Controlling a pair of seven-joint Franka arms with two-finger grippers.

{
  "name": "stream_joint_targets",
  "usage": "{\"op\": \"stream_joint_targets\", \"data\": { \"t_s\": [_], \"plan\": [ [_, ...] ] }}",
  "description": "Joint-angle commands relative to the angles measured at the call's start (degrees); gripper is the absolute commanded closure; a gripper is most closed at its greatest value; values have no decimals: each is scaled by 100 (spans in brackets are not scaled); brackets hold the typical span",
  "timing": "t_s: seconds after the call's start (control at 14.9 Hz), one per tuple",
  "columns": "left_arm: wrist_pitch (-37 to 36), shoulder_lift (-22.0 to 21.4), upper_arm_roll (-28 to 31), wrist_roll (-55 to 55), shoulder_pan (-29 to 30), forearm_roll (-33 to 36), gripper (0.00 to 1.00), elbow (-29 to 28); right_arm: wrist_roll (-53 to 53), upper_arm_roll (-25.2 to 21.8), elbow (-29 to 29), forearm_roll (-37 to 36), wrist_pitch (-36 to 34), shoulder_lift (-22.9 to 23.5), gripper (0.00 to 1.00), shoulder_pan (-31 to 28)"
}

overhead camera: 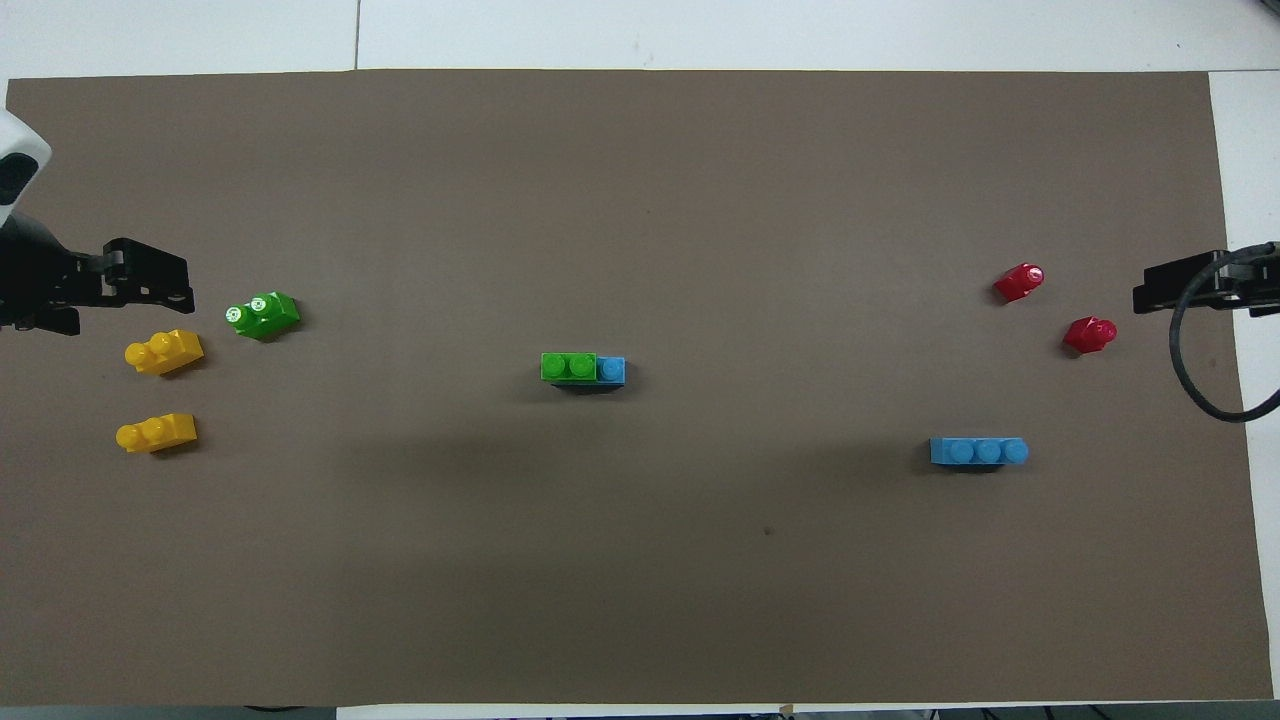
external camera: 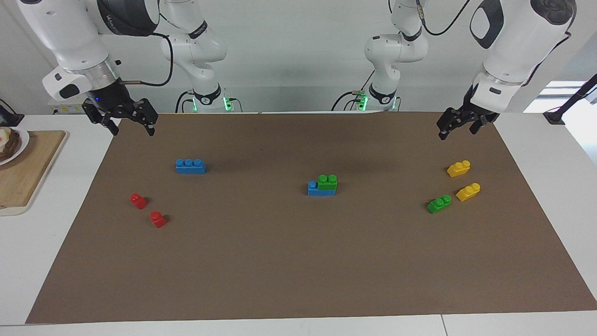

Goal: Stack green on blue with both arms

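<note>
Sitting at the middle of the brown mat [external camera: 298,261] on the table [external camera: 46,242], a green brick [external camera: 327,181] is resting on top of a blue brick [external camera: 320,190], covering two of its studs and leaving one stud bare toward the right arm's end. The left tool [external camera: 458,125] is hanging over the mat toward the left arm's end, empty, its fingers standing apart. The right tool [external camera: 127,122] is hovering over the mat's edge at the right arm's end, likewise spread wide and holding nothing. A second green brick [external camera: 439,204] is lying beside two yellow bricks [external camera: 458,168] toward the left arm's end. A second blue brick [external camera: 190,166] and two red bricks [external camera: 138,200] are lying toward the right arm's end.
</note>
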Motion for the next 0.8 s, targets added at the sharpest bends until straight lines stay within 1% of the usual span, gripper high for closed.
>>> {"op": "stream_joint_targets", "data": {
  "t_s": [0.0, 0.74],
  "plan": [
    [-87, -80, 76, 83, -56, -60, 0, 27, -114, 59, -49, -175, 53, -51, 0, -88],
    [9, -98, 50, 83, -56, -60, 0, 9, -35, 68, -23, -158, 71, -42, 0, -79]
  ]
}}
